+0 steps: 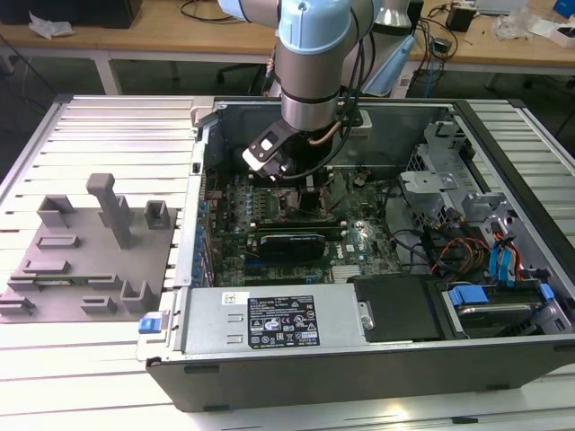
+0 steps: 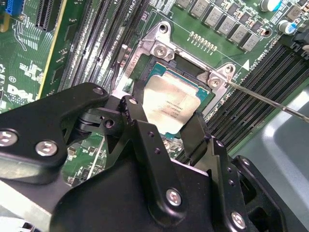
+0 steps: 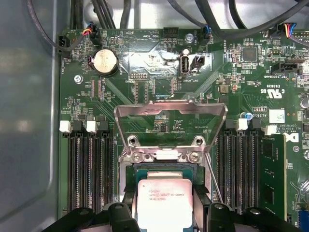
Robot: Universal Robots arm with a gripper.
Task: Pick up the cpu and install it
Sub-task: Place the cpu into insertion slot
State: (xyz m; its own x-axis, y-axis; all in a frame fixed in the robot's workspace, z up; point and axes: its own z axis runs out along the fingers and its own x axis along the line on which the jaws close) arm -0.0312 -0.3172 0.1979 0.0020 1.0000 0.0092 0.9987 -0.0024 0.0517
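The cpu (image 2: 170, 102), a flat square chip with a silvery top, sits between my gripper's black fingers (image 2: 140, 116) directly over the open socket (image 2: 164, 48) on the green motherboard. In the first wrist view the cpu (image 3: 164, 203) lies just below the raised metal load plate (image 3: 170, 118), with the gripper (image 3: 164, 195) closed against its two sides. Whether the chip rests in the socket or hangs just above it I cannot tell. In the exterior view the arm's wrist (image 1: 310, 90) reaches down into the open computer case.
Memory slots (image 3: 89, 169) flank the socket on both sides. A thin lever rod (image 2: 270, 101) sticks out beside it. The power supply (image 1: 269, 323), a drive cage (image 1: 449, 180) and cables fill the case. A grey fixture plate (image 1: 81, 260) lies at the exterior view's left.
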